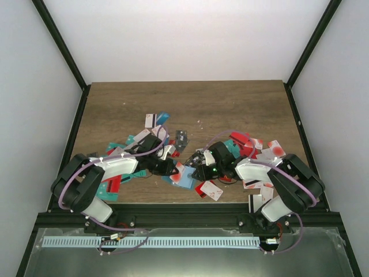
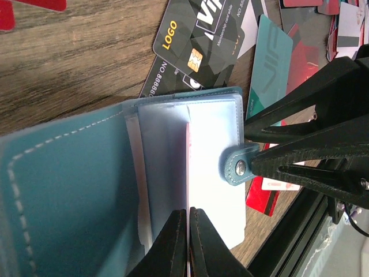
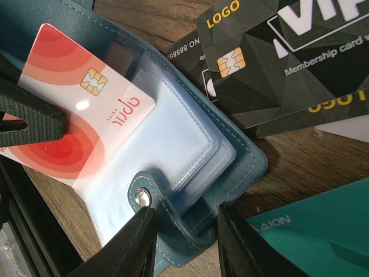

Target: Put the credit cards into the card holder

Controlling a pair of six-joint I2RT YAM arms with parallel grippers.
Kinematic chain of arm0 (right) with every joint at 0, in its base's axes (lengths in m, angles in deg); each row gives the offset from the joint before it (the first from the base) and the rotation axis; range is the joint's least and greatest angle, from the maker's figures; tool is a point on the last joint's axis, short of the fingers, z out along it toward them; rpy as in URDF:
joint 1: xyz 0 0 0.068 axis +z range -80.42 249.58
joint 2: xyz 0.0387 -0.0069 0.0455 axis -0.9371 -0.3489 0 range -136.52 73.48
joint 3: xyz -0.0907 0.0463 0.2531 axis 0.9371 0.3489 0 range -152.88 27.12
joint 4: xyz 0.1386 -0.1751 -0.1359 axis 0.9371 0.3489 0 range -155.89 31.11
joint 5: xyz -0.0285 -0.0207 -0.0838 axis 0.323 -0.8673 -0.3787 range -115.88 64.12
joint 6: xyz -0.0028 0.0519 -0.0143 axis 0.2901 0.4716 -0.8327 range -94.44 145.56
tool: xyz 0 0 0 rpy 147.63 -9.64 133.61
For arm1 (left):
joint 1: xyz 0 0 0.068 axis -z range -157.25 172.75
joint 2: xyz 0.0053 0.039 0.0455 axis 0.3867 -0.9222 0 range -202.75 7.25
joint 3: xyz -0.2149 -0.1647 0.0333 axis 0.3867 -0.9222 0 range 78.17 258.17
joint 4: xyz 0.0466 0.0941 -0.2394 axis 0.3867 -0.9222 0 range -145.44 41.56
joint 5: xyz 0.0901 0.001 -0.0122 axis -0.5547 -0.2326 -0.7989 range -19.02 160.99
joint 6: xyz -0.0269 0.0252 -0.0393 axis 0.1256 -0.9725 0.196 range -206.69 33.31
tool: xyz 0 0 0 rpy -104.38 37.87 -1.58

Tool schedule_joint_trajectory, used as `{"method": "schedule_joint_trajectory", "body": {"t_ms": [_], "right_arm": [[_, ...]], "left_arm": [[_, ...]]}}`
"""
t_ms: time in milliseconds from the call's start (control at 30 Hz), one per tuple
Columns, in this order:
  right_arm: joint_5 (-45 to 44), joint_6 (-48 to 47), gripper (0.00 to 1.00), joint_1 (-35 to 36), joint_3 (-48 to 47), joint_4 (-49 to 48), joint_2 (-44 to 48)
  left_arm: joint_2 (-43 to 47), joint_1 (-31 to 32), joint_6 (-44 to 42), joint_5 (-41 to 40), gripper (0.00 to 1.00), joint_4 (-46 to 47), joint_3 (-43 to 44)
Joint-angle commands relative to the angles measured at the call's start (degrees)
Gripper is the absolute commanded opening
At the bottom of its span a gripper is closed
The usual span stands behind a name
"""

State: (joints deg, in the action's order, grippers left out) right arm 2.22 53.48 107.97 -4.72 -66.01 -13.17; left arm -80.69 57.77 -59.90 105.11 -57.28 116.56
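The teal-blue card holder [image 1: 185,179] lies open between both grippers. In the left wrist view its cover [image 2: 69,190] fills the left and its clasp tab [image 2: 236,167] sticks out right. My left gripper [image 2: 188,216] is shut on a red-and-white credit card [image 2: 187,150], seen edge-on, with its far end in the clear sleeves. In the right wrist view that card [image 3: 63,115] lies slanted over the holder's sleeves [image 3: 173,138], one left finger [image 3: 29,118] on it. My right gripper [image 3: 187,236] is open, jaws astride the clasp strap at the holder's edge [image 3: 245,167].
Loose cards lie all around: black membership cards [image 3: 300,57], a teal-green card [image 3: 323,231], a red and white pile [image 1: 259,153] on the right, more [image 1: 130,144] on the left, one [image 1: 209,189] near the front edge. A black rail [image 1: 184,216] borders the table's front.
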Motion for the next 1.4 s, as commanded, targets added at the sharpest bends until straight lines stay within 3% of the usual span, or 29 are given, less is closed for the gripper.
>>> {"method": "schedule_joint_trajectory", "body": {"t_ms": [0, 533, 1367], "right_arm": [[-0.7, 0.2, 0.32, -0.3, 0.2, 1.4, -1.5], [0.0, 0.4, 0.32, -0.3, 0.1, 1.2, -2.1], [1.9, 2.6, 0.27, -0.3, -0.7, -1.6, -5.2]], "left_arm": [[-0.9, 0.0, -0.7, 0.9, 0.04, 3.3, -1.2], [-0.6, 0.0, -5.0, -0.8, 0.04, 3.8, -0.9], [-0.1, 1.6, 15.3, -0.2, 0.06, 18.4, -10.3]]}}
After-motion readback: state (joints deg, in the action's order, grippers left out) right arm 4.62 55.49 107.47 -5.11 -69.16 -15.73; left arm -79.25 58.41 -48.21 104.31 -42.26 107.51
